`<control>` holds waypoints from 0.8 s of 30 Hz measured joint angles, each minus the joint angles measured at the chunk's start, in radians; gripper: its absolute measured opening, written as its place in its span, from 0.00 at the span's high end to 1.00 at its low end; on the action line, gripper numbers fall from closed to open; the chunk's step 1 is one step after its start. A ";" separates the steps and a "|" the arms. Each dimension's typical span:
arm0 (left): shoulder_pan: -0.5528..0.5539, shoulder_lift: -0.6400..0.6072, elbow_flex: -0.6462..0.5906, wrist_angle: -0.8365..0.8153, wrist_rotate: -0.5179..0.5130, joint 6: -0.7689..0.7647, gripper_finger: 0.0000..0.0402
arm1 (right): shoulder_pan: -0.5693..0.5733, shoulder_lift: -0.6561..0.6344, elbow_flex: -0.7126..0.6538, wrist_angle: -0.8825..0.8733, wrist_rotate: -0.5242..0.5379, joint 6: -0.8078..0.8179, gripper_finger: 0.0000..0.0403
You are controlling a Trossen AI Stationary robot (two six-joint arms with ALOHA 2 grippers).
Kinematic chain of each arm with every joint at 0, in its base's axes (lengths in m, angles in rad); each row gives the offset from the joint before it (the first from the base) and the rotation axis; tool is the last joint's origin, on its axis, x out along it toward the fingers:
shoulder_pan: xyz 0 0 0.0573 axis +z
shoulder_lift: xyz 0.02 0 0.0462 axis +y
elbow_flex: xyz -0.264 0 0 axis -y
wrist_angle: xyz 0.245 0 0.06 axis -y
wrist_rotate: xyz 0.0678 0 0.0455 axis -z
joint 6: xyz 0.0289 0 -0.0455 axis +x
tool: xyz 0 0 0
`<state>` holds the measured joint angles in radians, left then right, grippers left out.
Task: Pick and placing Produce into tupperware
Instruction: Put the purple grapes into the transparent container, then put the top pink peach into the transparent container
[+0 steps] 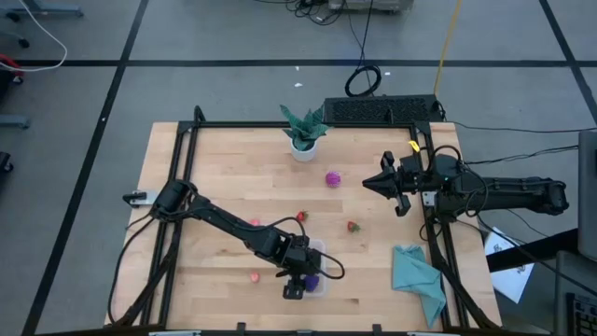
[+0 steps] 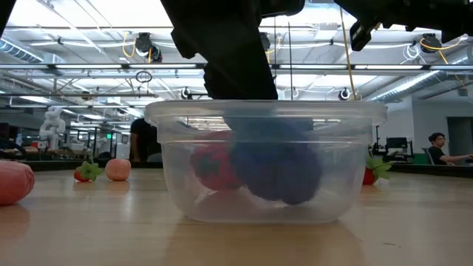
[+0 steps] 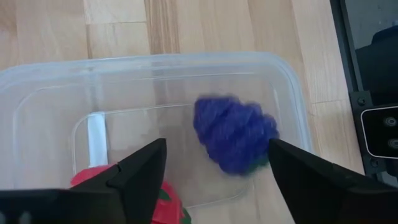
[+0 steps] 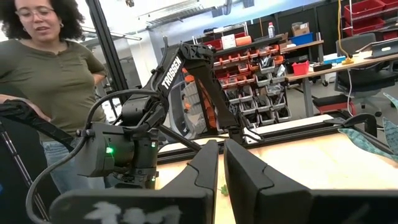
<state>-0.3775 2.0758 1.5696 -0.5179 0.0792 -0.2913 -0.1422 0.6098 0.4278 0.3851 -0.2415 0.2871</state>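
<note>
The clear tupperware [image 1: 315, 271] stands near the table's near edge, and shows wall-on in the low view [image 2: 266, 159]. A dark purple toy [image 3: 235, 134] and a red toy [image 3: 163, 198] lie on its floor. My left gripper [image 3: 216, 152] hangs open just above it, one finger on each side of the purple toy, not touching it. Loose produce rests on the table: a magenta piece [image 1: 333, 178], two red ones [image 1: 353, 225] [image 1: 301, 217] and two pinkish ones [image 1: 255, 276]. My right gripper [image 1: 384, 183] waits shut near the right edge.
A green plant in a white pot [image 1: 303, 133] stands at the far edge, beside a black keyboard [image 1: 382, 110]. A teal cloth [image 1: 417, 278] lies at the near right corner. A person [image 4: 53, 81] stands beyond the table's left side. Bare wood lies between the arms.
</note>
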 joint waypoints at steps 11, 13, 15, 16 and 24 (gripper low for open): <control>0.002 0.000 0.005 0.016 -0.001 0.024 0.28 | 0.000 0.000 0.000 0.000 0.000 0.000 0.96; 0.003 0.000 0.017 0.013 -0.001 0.037 0.29 | 0.000 0.000 0.000 0.000 0.000 0.000 0.96; 0.003 0.000 0.038 -0.009 -0.001 0.062 0.30 | 0.000 0.000 0.000 0.000 0.000 0.000 0.96; 0.003 0.000 0.050 -0.034 -0.001 0.073 0.31 | 0.000 0.000 0.000 0.000 0.000 0.000 0.96; 0.003 -0.001 0.159 -0.307 -0.069 0.073 0.32 | 0.000 0.000 0.000 -0.001 -0.001 0.000 0.96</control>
<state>-0.3740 2.0750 1.7290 -0.8250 0.0101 -0.2184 -0.1421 0.6098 0.4278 0.3843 -0.2422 0.2874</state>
